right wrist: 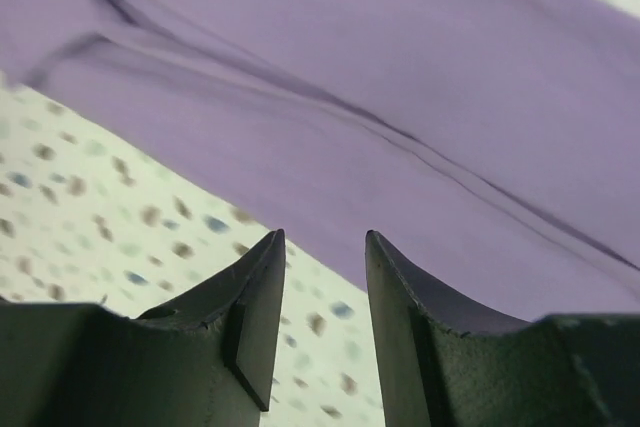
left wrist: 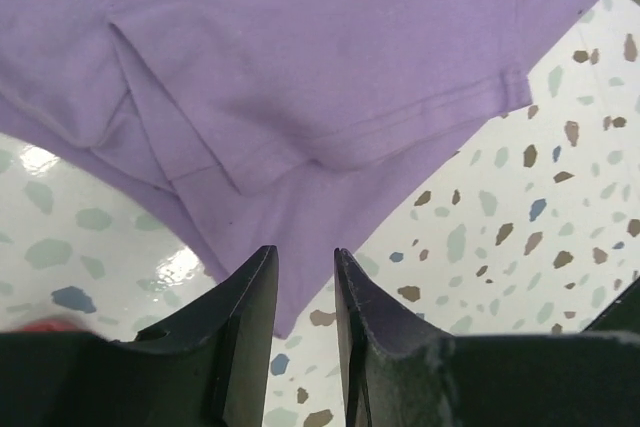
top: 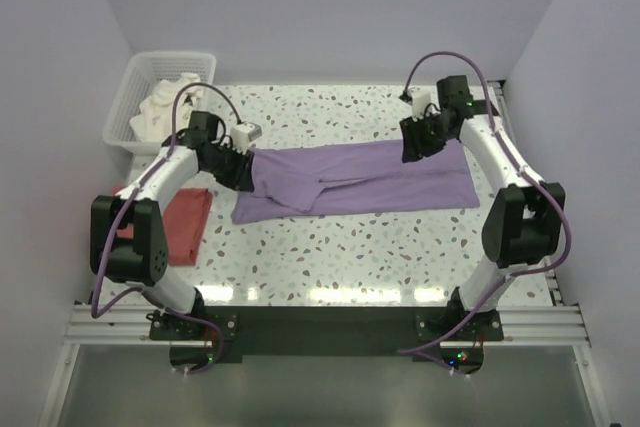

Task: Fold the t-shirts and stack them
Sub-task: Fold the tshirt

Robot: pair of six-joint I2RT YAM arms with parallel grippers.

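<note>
Grippers first: the left gripper [left wrist: 305,259] hangs at the left end of the lilac shirt [top: 360,179], jaws slightly parted and empty. The right gripper [right wrist: 322,239] hangs over the shirt's right half, likewise parted and holding nothing. The shirt lies as a long folded band across the middle of the counter [top: 350,257]. The coral shirt [top: 185,219] lies at the left edge. Likely risk: such narrow jaws may pinch only the top layer, so the fold slides open, or uneven lifts skew the band.
</note>
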